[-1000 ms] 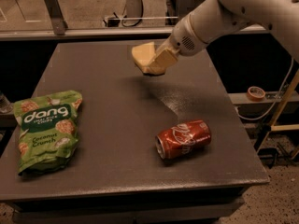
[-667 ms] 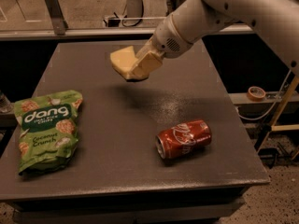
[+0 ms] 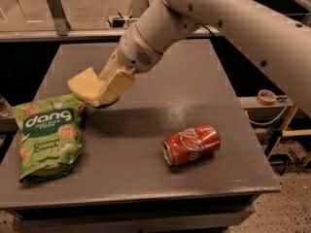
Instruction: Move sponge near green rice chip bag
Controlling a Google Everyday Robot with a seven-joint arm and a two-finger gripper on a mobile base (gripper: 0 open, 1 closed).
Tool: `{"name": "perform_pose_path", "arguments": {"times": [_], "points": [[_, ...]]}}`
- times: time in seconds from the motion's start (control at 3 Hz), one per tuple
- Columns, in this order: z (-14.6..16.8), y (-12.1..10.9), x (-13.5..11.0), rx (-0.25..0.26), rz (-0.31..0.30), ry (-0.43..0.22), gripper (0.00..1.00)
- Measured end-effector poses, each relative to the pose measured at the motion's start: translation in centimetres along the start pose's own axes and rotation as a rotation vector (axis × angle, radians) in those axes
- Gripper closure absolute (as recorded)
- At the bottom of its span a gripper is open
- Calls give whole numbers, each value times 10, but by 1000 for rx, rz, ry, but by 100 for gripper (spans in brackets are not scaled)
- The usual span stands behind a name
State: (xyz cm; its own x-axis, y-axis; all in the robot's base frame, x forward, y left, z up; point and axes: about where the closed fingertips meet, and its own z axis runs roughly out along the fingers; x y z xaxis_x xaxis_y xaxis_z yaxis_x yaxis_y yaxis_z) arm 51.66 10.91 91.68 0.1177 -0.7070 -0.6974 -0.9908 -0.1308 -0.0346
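- Sponge (image 3: 86, 86), a pale yellow foam block, is pinched in the gripper (image 3: 104, 98). Its free end sticks out to the gripper's left as the camera sees it.
- The gripper is clenched on the sponge. One cream finger lies across the near face, and the other is hidden behind the foam.
- The pair hangs off the table (image 3: 204, 86). A shadow falls on the surface below and to the right of the gripper, so I judge the sponge to be in the air rather than resting.
- The green rice chip bag (image 3: 47, 136) lies flat, below and to the left of the gripper. Its upper right corner is just under the sponge's lower edge in this view, and I cannot tell whether they overlap.
- A red soda can (image 3: 191, 144) lies on its side well apart, below and to the right of the gripper.
- Handling, as a judgement: the foam looks light, soft and springy, not slippery or fragile. A firm pinch across the flat faces near mid-body should hold it without harm, though it will squash a little.
- The sponge looks nearly in place. What is left is to lower it onto bare table just right of the bag and let go close to the surface.
- Risks: dropped from height, the sponge could bounce or roll off target. It could also land on the crinkly bag or push it.
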Motion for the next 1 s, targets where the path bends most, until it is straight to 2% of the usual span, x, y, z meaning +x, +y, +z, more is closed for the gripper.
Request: {"name": "perform_pose_path", "arguments": {"times": [0.33, 0.67, 1.0], "points": [[27, 17, -16, -92, -53, 22, 100], [46, 22, -21, -148, -57, 48, 84], [48, 23, -22, -151, -60, 48, 60]]}}
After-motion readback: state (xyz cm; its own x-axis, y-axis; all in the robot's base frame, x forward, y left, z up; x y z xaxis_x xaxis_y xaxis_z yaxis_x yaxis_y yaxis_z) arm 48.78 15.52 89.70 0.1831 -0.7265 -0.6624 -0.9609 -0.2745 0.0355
